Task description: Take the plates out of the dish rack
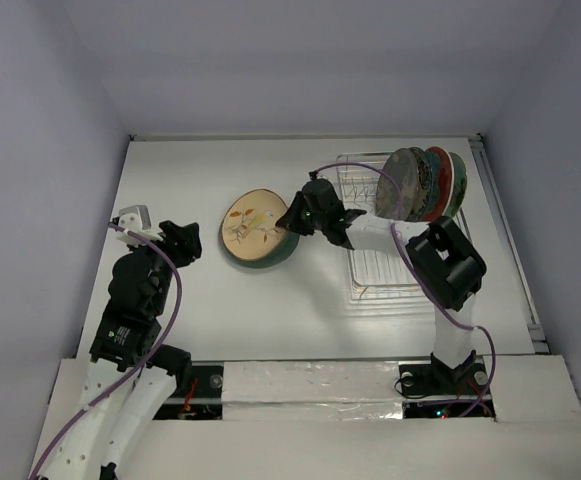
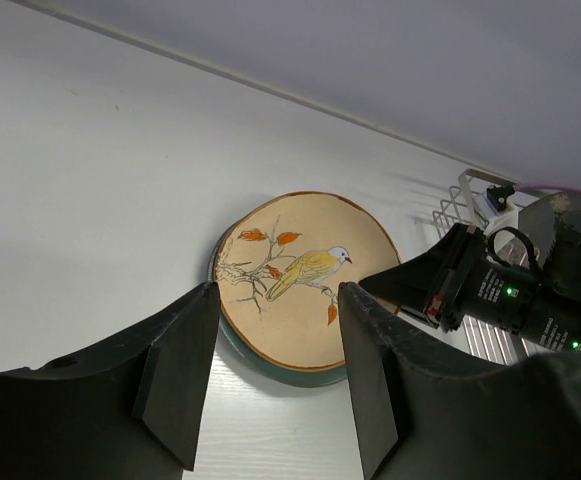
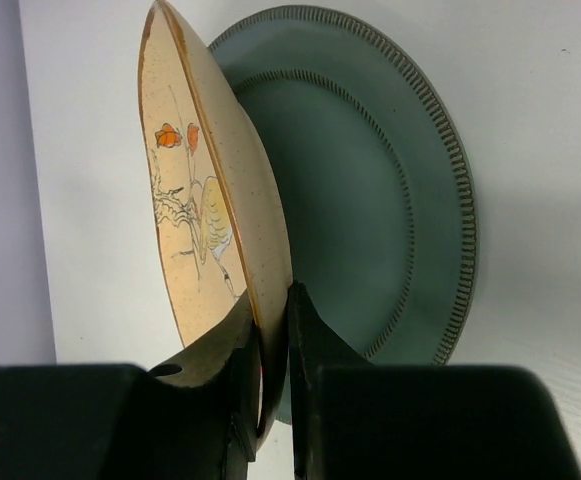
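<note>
Reaching left, your right gripper (image 3: 273,305) pinches the tilted bird plate (image 3: 205,200) over the teal plate (image 3: 370,200) (mostly hidden from above); your left gripper (image 2: 277,295) hangs wide

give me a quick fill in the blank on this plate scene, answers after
The right gripper is shut on the rim of the painted plate, which shows a ___.
Flat beneath it lies a plain plate coloured ___.
The left gripper is ___ and holds nothing.
The other plates stand upright in the ___.
Missing: bird; teal; open; dish rack.
</note>
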You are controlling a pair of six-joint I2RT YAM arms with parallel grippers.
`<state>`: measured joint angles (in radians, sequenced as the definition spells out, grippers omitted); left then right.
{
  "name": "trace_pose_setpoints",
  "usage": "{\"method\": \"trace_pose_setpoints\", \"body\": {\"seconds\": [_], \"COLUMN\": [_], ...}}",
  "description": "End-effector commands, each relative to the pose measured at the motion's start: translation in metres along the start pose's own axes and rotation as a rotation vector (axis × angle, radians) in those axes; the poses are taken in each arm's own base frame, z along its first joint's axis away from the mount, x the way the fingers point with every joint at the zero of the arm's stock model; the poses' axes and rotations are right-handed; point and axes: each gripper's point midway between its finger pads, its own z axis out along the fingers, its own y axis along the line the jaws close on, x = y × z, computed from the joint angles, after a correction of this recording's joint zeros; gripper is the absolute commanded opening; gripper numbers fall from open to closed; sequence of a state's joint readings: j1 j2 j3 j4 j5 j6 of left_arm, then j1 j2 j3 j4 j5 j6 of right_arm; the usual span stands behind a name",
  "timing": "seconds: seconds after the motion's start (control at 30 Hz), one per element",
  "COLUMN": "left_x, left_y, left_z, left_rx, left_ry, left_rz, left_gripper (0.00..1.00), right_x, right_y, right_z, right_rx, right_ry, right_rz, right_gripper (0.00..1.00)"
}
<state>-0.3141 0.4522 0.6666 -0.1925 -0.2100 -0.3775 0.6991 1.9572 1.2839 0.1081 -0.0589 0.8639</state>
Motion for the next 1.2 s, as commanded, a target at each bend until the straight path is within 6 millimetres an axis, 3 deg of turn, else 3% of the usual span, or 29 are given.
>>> {"method": "trace_pose_setpoints", "body": {"seconds": [0.0, 0.07, 0.17, 0.2, 0.33, 0.53, 0.57, 0.6, 0.67, 0.73, 0.87, 0.97, 1.0, 1.03, 1.07, 1.1, 1.13, 1.17], "left_x": [-0.002, -0.002, -0.002, -0.003, -0.004, -0.006, -0.005, -0.005, -0.005, -0.005, -0.006, -0.007, -0.007, -0.007, -0.007, -0.007, -0.007, -0.007], "left_y": [-0.004, -0.004, -0.004, -0.004, -0.004, -0.005, -0.005, -0.005, -0.005, -0.004, -0.005, -0.005, -0.005, -0.005, -0.005, -0.005, -0.005, -0.005], "left_z": [0.002, 0.002, 0.002, 0.001, 0.001, 0.000, 0.000, 0.000, 0.000, 0.000, -0.001, -0.001, -0.001, -0.001, -0.002, -0.002, -0.002, -0.002], "left_rx": [0.015, 0.016, 0.016, 0.016, 0.018, 0.022, 0.021, 0.022, 0.022, 0.022, 0.023, 0.024, 0.025, 0.025, 0.025, 0.025, 0.025, 0.025], "left_ry": [-0.014, -0.015, -0.015, -0.016, -0.021, -0.027, -0.026, -0.027, -0.027, -0.027, -0.031, -0.033, -0.034, -0.034, -0.034, -0.035, -0.034, -0.035], "left_rz": [-0.006, -0.005, -0.005, -0.007, -0.008, -0.007, -0.006, -0.008, -0.008, -0.007, -0.009, -0.008, -0.009, -0.009, -0.009, -0.009, -0.010, -0.010], "left_gripper": [0.47, 0.47, 0.47, 0.47, 0.47, 0.47, 0.47, 0.47, 0.47, 0.47, 0.47, 0.47, 0.47, 0.47, 0.47, 0.47, 0.47, 0.47], "right_x": [-0.026, -0.022, -0.014, -0.013, -0.002, 0.003, 0.011, 0.003, 0.009, 0.005, -0.004, -0.024, -0.031, -0.048, -0.054, -0.075, -0.094, -0.112], "right_y": [0.046, 0.041, 0.026, 0.021, 0.001, -0.017, -0.021, -0.019, -0.033, -0.032, -0.046, -0.037, -0.034, -0.018, -0.018, -0.023, -0.031, -0.030], "right_z": [-0.007, -0.006, -0.005, -0.005, -0.006, -0.008, -0.010, -0.011, -0.017, -0.020, -0.045, -0.073, -0.083, -0.105, -0.118, -0.135, -0.152, -0.181], "right_rx": [-0.181, -0.168, -0.121, -0.100, -0.036, 0.058, 0.084, 0.100, 0.170, 0.190, 0.292, 0.306, 0.308, 0.286, 0.305, 0.359, 0.403, 0.427], "right_ry": [-0.102, -0.091, -0.075, -0.078, -0.047, -0.011, 0.021, 0.001, 0.050, 0.070, 0.068, 0.019, -0.009, -0.069, -0.094, -0.164, -0.214, -0.277], "right_rz": [0.013, 0.017, 0.016, 0.012, -0.032, -0.103, -0.121, -0.138, -0.192, -0.251, -0.334, -0.398, -0.408, -0.430, -0.439, -0.439, -0.431, -0.422], "right_gripper": [0.00, 0.00, 0.23, 0.35, 0.54, 0.70, 0.71, 0.75, 0.77, 0.80, 0.82, 0.80, 0.72, 0.64, 0.50, 0.11, 0.00, 0.00]}}
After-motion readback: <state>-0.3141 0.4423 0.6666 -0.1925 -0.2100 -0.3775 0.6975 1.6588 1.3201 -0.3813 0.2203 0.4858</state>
